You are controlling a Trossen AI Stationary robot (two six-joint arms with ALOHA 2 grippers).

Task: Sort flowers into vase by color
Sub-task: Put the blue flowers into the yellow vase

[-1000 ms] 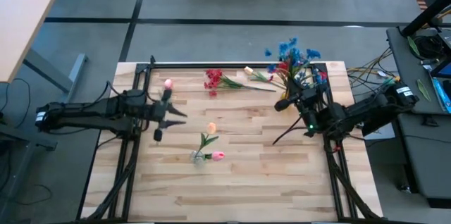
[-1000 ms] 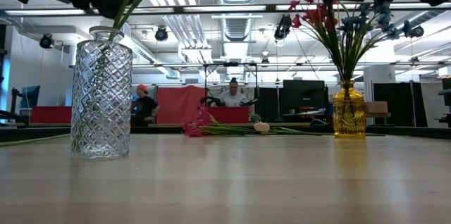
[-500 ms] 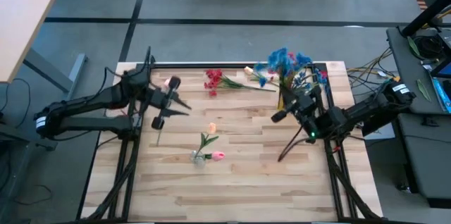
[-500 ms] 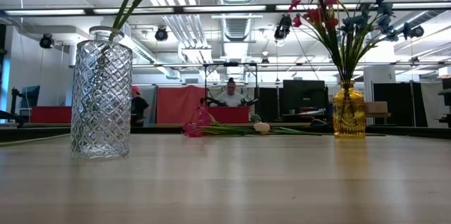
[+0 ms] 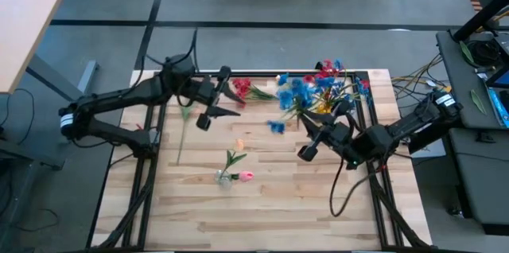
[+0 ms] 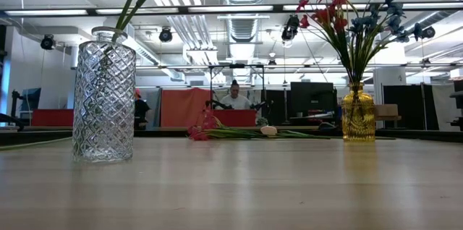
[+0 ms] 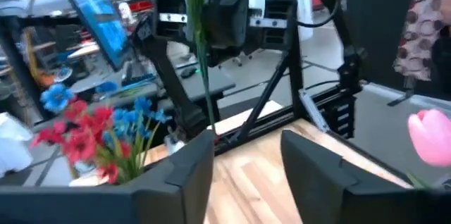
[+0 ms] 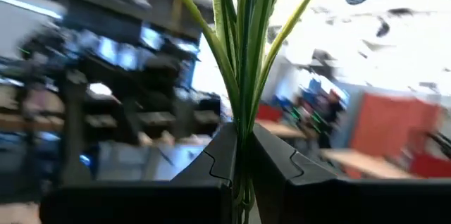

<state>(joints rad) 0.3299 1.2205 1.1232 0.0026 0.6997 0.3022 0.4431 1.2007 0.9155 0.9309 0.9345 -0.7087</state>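
Currently the right gripper (image 8: pixel 241 155) at 3 o'clock is clenched on a bunch of thin green stems (image 8: pixel 243 55) topped with blue flowers (image 5: pixel 296 94). The left gripper (image 5: pixel 213 110), at 11 o'clock, has its fingers parted and empty beside the loose red flower cluster (image 5: pixel 241 88). Likely next: move the left gripper to the blue flowers in the right one and take hold there.

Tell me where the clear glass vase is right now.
In the low view the clear glass vase stands on the table's left, far from the amber vase on the right.
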